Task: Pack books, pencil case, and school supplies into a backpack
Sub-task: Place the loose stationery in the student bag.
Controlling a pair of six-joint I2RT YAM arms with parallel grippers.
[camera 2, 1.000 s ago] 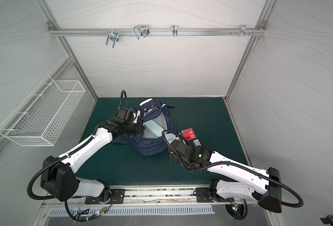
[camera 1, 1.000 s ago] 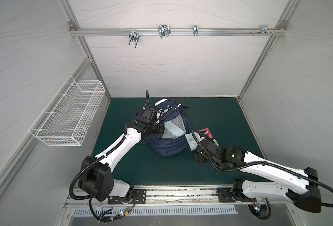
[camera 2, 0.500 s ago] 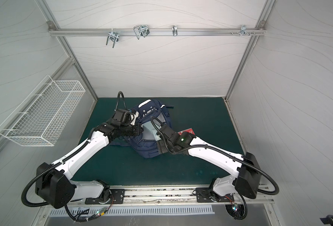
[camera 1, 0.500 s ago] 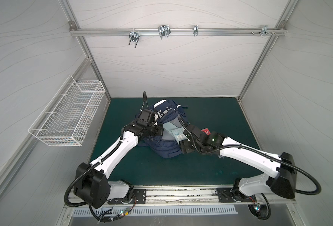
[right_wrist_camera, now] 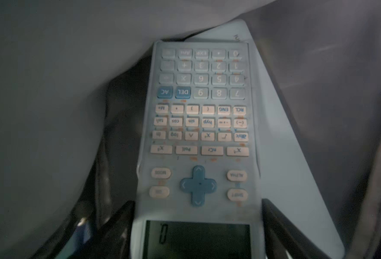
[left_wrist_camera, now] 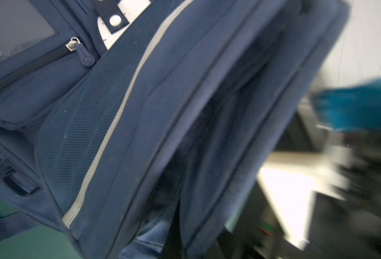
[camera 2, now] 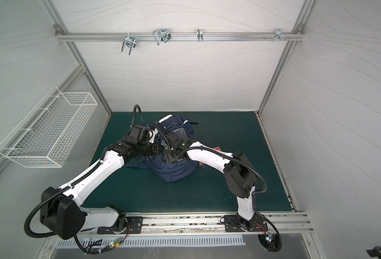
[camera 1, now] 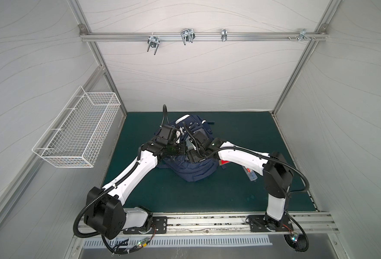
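Left gripper pinches the backpack mouth open. Right gripper flanks the calculator inside; clamped or freed cannot be told. Release low, then withdraw straight.

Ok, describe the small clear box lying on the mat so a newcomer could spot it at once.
Start at the navy backpack in the middle of the green mat. Toward the right arm's side, beyond the red book, lies the clear box, partly under that arm. It alone is see-through, slim, with red and blue inside.
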